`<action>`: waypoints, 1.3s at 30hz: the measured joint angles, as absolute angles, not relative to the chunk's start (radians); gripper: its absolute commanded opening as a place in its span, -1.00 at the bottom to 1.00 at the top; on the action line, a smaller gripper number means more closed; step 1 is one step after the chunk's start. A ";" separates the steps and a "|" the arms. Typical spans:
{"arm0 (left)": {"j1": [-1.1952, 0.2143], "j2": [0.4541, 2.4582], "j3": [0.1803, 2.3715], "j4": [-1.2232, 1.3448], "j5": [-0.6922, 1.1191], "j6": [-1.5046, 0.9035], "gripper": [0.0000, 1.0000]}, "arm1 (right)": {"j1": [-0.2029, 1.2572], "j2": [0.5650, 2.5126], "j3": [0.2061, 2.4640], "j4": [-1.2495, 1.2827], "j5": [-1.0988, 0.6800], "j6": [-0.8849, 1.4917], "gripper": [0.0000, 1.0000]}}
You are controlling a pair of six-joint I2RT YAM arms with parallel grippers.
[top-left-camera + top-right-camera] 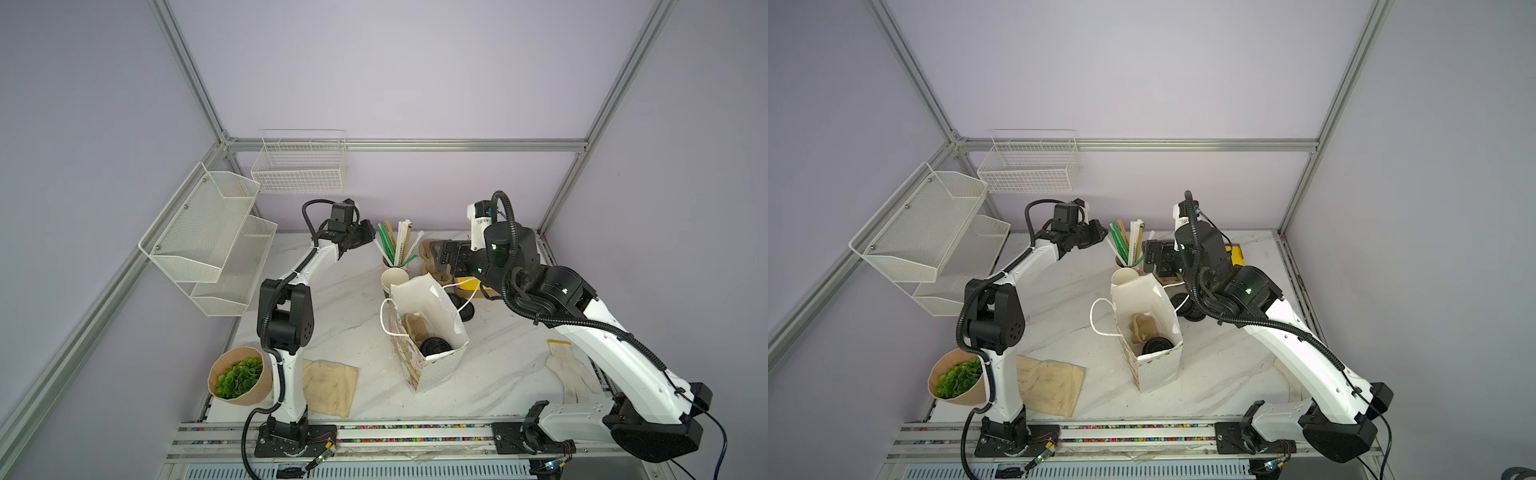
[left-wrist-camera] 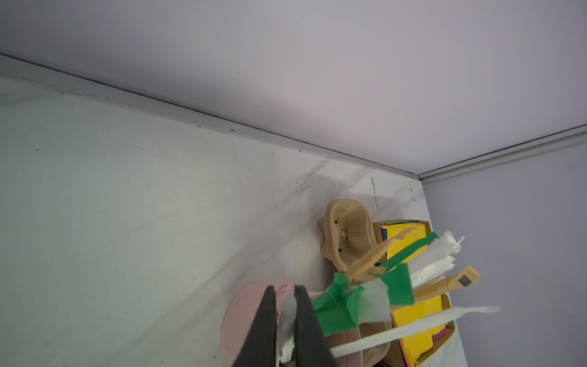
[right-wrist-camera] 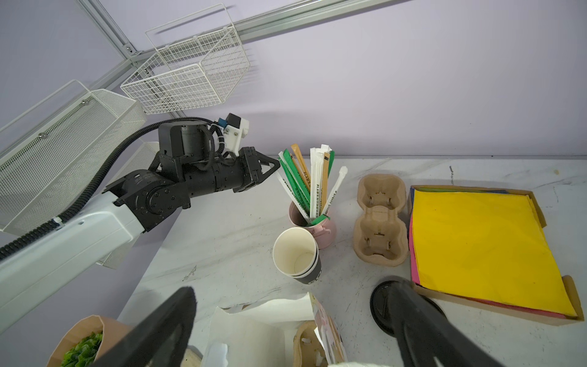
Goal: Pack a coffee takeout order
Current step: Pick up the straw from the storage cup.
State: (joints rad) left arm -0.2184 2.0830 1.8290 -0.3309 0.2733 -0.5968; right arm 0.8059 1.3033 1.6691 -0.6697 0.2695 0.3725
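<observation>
A white paper bag [image 1: 428, 332] stands open mid-table. Inside it sit a brown pulp carrier [image 1: 1144, 326] and a dark cup with a black lid [image 1: 434, 345]. Another pulp carrier [image 3: 381, 222] lies behind the bag beside a shallow box topped by a yellow paper sheet [image 3: 476, 248]. My left gripper [image 2: 284, 287] is at the pink cup of wrapped straws [image 3: 320, 228], shut on a white-wrapped straw [image 2: 286, 317]. My right gripper [image 3: 293, 287] hangs wide open above the bag's far edge, holding nothing.
Lidless nested cups [image 3: 297, 257] stand next to the pink cup. Loose black lids [image 3: 381, 305] lie right of the bag. A potted green plant [image 1: 239, 376], a tan cloth [image 1: 330, 386] and a white glove [image 1: 569, 374] lie near the front. Wire baskets [image 1: 208, 237] hang on the left wall.
</observation>
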 measured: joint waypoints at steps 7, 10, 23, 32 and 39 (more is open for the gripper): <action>-0.225 2.071 1.843 -0.369 0.249 -0.554 -0.95 | 0.805 1.294 1.662 -0.666 0.264 0.374 0.95; -0.226 2.059 1.856 -0.390 0.237 -0.534 -1.00 | 0.805 1.288 1.662 -0.665 0.261 0.377 0.95; -0.226 1.940 1.906 -0.437 0.202 -0.460 -1.00 | 0.800 1.287 1.652 -0.664 0.238 0.410 0.95; -0.232 1.863 1.906 -0.494 0.197 -0.406 -1.00 | 0.756 1.303 1.666 -0.689 0.173 0.453 0.95; -0.259 1.730 1.906 -0.510 0.163 -0.350 -1.00 | 0.719 1.330 1.679 -0.706 0.110 0.472 0.95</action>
